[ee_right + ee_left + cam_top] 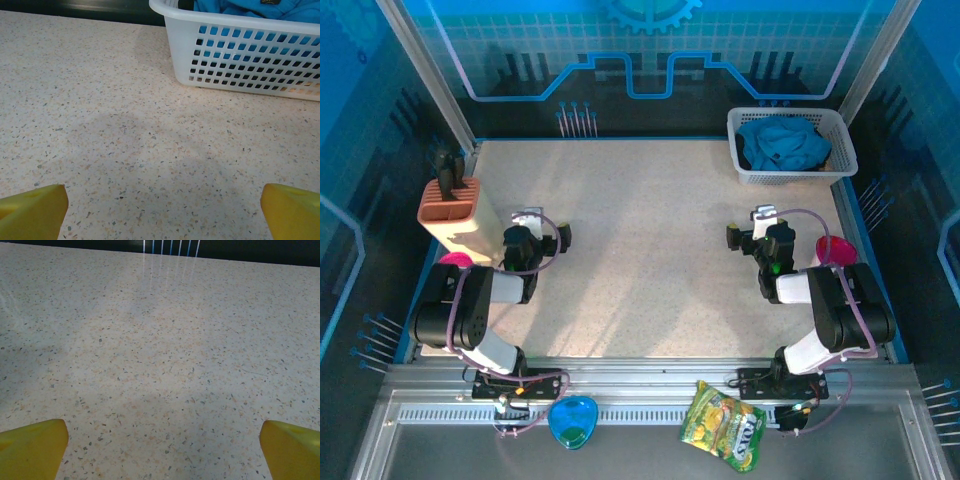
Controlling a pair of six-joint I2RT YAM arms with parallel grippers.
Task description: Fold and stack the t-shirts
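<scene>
Teal t-shirt (782, 143) bunched in white mesh basket (790, 177), far-right corner of table (640, 260). Soft, light, limp: likely best pinched at a top fold. Left gripper (162, 435) and right gripper (162, 196) wide open, empty.

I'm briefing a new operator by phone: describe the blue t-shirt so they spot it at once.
On the speckled table, look to the far right corner, where a white mesh basket stands. The teal-blue t-shirt lies crumpled inside it. It is soft, rumpled cloth, unlike the rigid basket around it and the tan knife block on the left.
</scene>
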